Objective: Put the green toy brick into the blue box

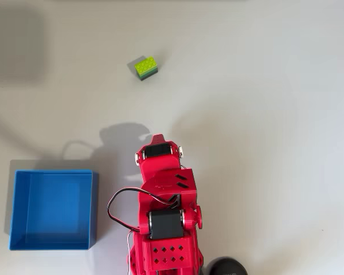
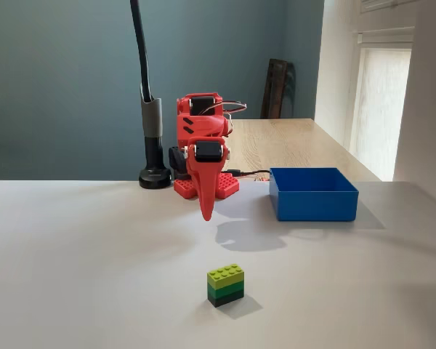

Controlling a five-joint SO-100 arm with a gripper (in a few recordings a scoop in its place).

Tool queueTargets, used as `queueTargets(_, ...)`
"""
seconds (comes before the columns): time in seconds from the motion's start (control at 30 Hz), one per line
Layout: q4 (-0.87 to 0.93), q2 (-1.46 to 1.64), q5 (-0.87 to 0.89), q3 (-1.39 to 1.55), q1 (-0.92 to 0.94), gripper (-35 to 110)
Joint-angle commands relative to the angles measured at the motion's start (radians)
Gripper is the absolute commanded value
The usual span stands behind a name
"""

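The green toy brick (image 1: 145, 68) (image 2: 226, 284) stands alone on the white table, lime studs up, with darker layers below. The blue box (image 1: 51, 209) (image 2: 312, 206) is a low square tray with nothing in it; it lies at the lower left in the overhead view and to the right in the fixed view. My red gripper (image 2: 206, 213) (image 1: 158, 140) hangs point-down above the table in front of the arm's base, fingers together and holding nothing. It is well short of the brick and to one side of the box.
A black pole on a round foot (image 2: 154, 177) stands next to the arm's base (image 2: 207, 185). A black cable (image 1: 112, 205) loops out toward the box. A dark round object (image 1: 226, 267) sits at the bottom edge. White tabletop surrounds the brick.
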Motion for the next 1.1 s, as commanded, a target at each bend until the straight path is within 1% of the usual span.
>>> queueTargets(0.0,0.0,0.021,-0.012,0.012,0.002,0)
queueTargets(0.9,-0.005,0.017,0.002,-0.005,0.009,0)
queueTargets(1.07,-0.071,0.014,-0.02,-0.023,0.018,0)
